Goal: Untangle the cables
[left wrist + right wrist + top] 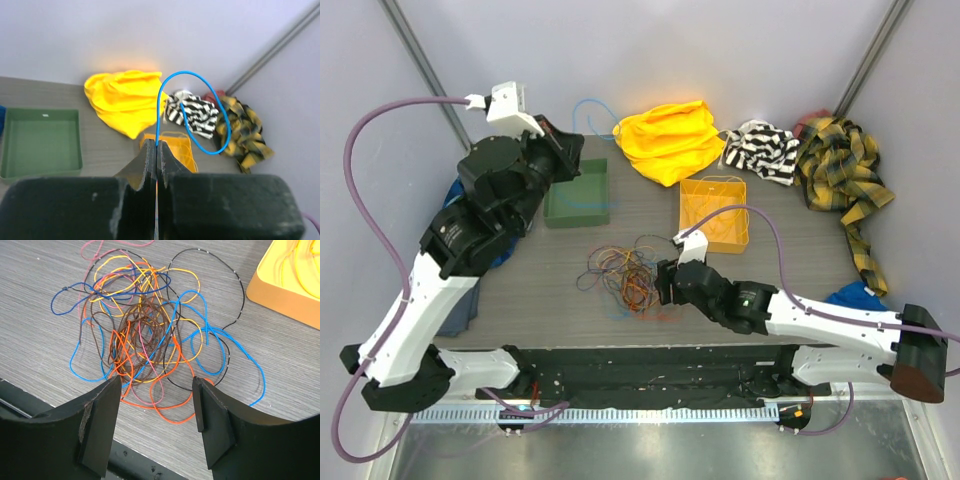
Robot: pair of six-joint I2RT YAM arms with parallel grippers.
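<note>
The cables [145,325] lie dead ahead of the right gripper [156,385].
Its jaws stand wide near the table's [35,355] near edge; the left gripper [157,150], at the far edge, pinches 1 blue cable [158,115].

You have the cables [625,275] heaped in the middle of the table [545,305]; behind them the left tray [560,205] and right tray [713,182] stand apart, with clothes [670,140] behind those.

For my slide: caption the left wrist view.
Left gripper, jaws shut, pinches a looping blue cable; green tray, yellow cloth beyond.
</note>
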